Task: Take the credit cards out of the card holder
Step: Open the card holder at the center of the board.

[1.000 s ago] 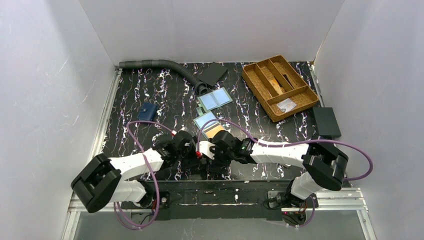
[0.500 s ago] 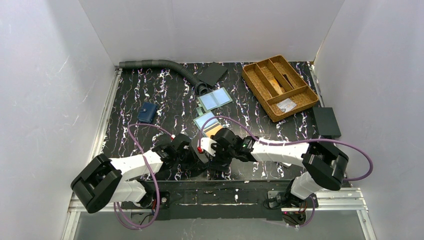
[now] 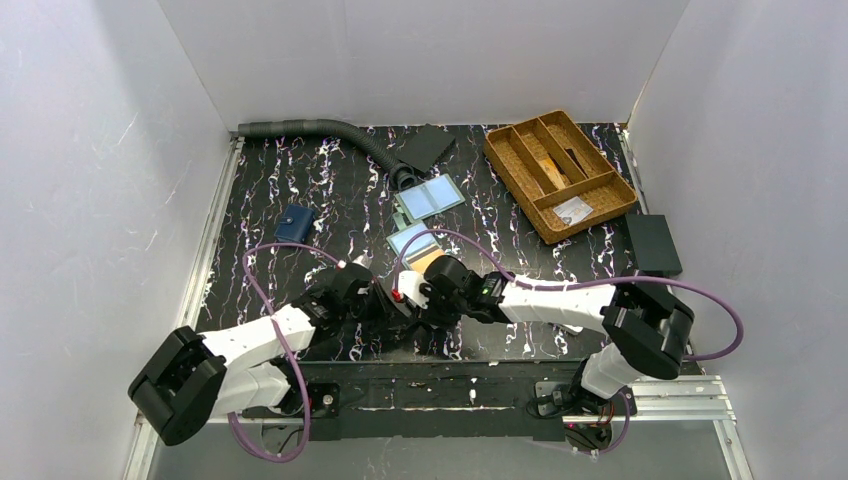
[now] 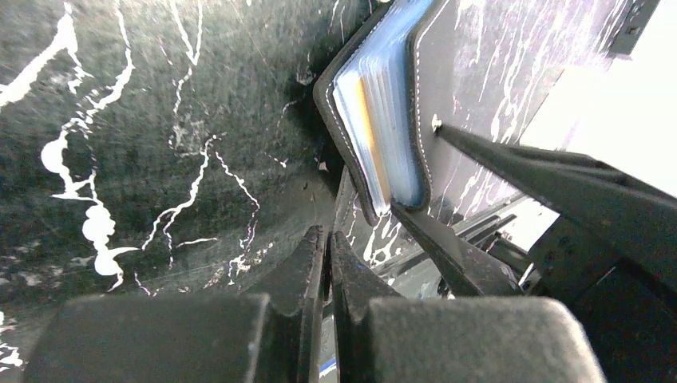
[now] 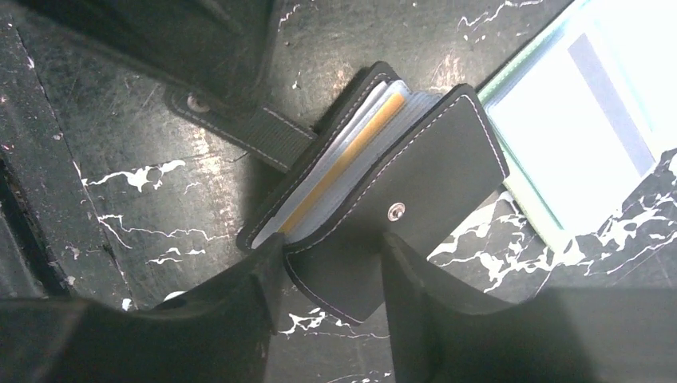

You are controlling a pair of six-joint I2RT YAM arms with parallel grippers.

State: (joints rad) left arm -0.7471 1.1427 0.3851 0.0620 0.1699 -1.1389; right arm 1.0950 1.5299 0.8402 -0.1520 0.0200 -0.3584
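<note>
Right wrist view: the grey-green card holder (image 5: 551,183) lies open on the marbled table (image 5: 120,199), just beyond a black snap wallet (image 5: 423,175) (an orange card edge shows in its sleeves). The right gripper (image 5: 331,275) straddles that wallet's cover, jaws apart at its edges, though I cannot tell whether it is gripping. The left gripper (image 4: 326,239) sits just left of the wallet with its jaws pressed together.

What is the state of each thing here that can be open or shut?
Black wallet: part open, strap unsnapped, cards inside.
Green card holder: open flat, cards in pockets.
Pale blue holder: open flat.
Small blue wallet: shut.
Left gripper: shut.
Right gripper: jaws apart, astride the black wallet; grip unclear.
</note>
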